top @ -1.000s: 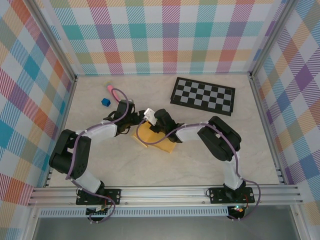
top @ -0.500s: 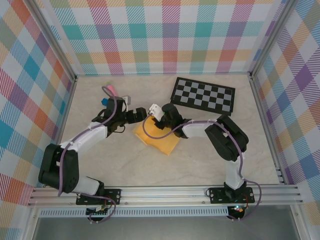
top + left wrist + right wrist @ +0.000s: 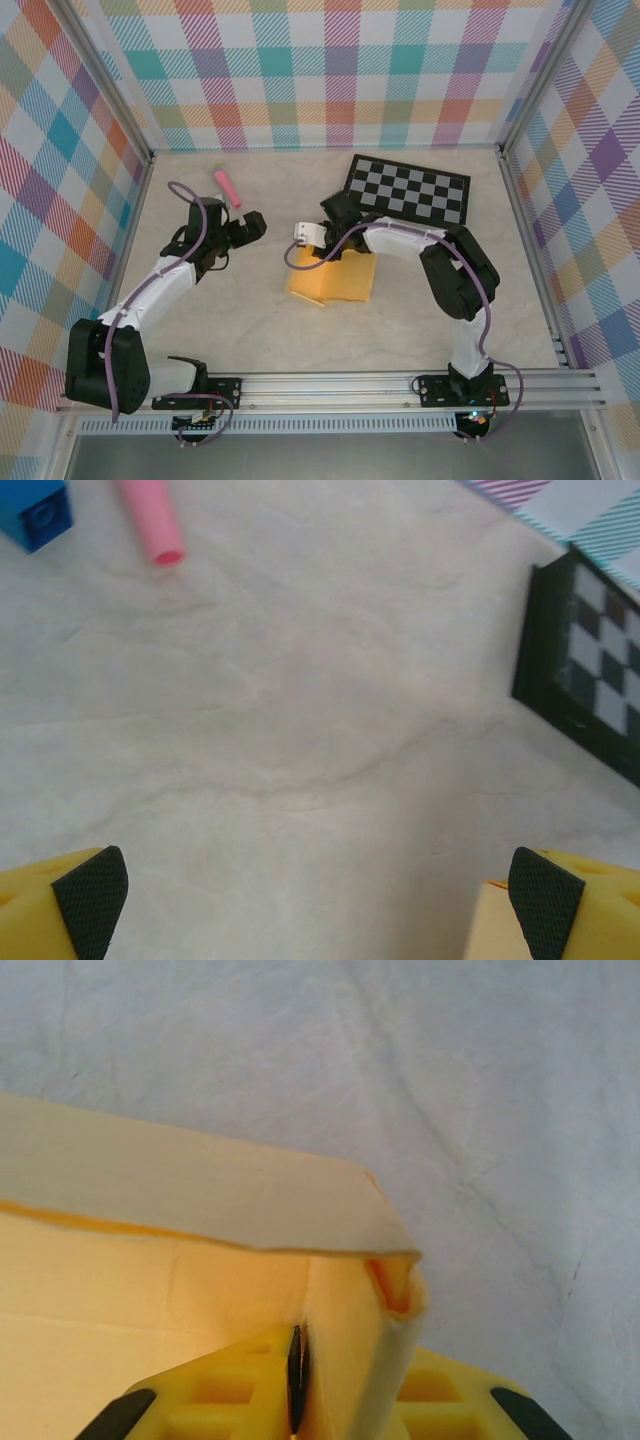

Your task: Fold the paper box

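Top external view first, from left to right. You see a pink stick [image 3: 226, 187] lying on the surface [image 3: 250, 330] far on the left. In the left wrist view a blue block [image 3: 35, 510] sits just beside this stick, to its left.

The left tool [image 3: 248, 226] hovers a little to the right of the stick and nearer to you. Its jaws stand wide open and it has hold of nothing. In the left wrist view you see bare surface between its two black pads [image 3: 90, 905].

The paper box [image 3: 340, 282] lies about in the middle of the surface, well apart from the left tool. It sits just on the near side of the checkered board [image 3: 407, 192]. Its near left part has a raised edge, and its right part looks flat.

The right tool [image 3: 335, 1400] reaches down onto the far edge of the paper box. In the right wrist view its jaws are almost closed, with one upright wall of the box between them. Both fingers [image 3: 230, 1395] seem to touch the cardboard, so it grips this wall. A flap of the box bends over above the wall.

The checkered board lies flat far on the right.
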